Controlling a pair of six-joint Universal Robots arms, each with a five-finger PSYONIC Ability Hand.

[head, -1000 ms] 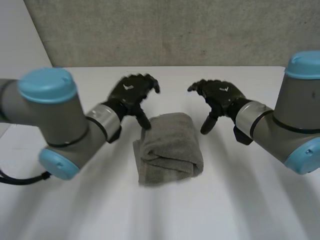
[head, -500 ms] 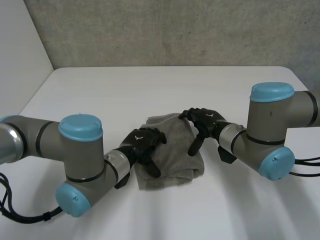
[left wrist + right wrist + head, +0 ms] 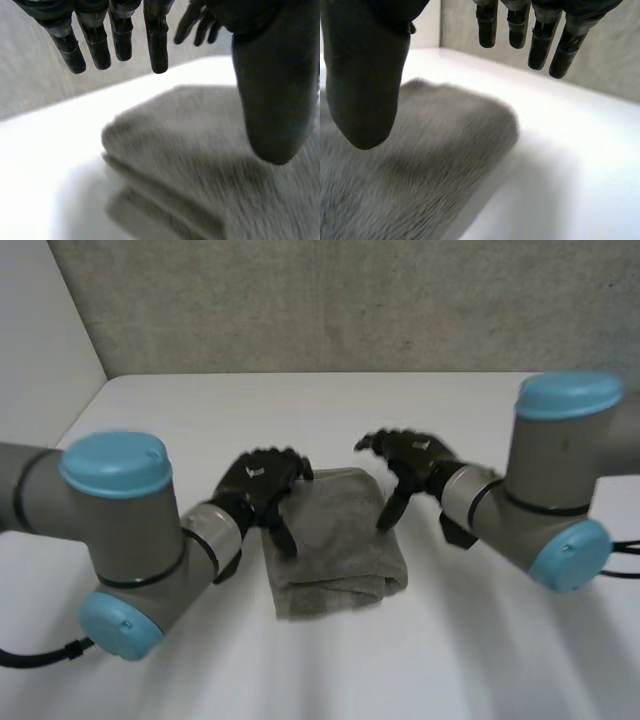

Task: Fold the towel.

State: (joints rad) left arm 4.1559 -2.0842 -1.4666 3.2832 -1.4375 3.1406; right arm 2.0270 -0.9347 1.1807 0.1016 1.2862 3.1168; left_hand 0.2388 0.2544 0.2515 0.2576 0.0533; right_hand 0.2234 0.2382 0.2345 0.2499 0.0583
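"White table [image 3: 320,410] under it all, and the two grey arms with light-blue caps come in from either side — the left arm [image 3: 120,530] and the right arm [image 3: 550,500]."

"And the towel?"

"Grey towel [image 3: 335,550], folded into a thick pad, lying flat on the table between the two hands. Stacked layers show at its near edge."

"Where's the left hand [image 3: 258,480]?"

"At the towel's left edge, palm over the cloth. In its wrist view the fingers [image 3: 117,37] hang straight and spread above the towel [image 3: 200,150], thumb [image 3: 272,100] well apart from them — nothing held."

"The right hand [image 3: 410,455]?"

"At the far right corner, likewise relaxed and holding nothing: straight fingers [image 3: 520,27] over the table past the towel's edge [image 3: 420,150], thumb [image 3: 365,75] low above the cloth. I can't tell if either thumb touches it."
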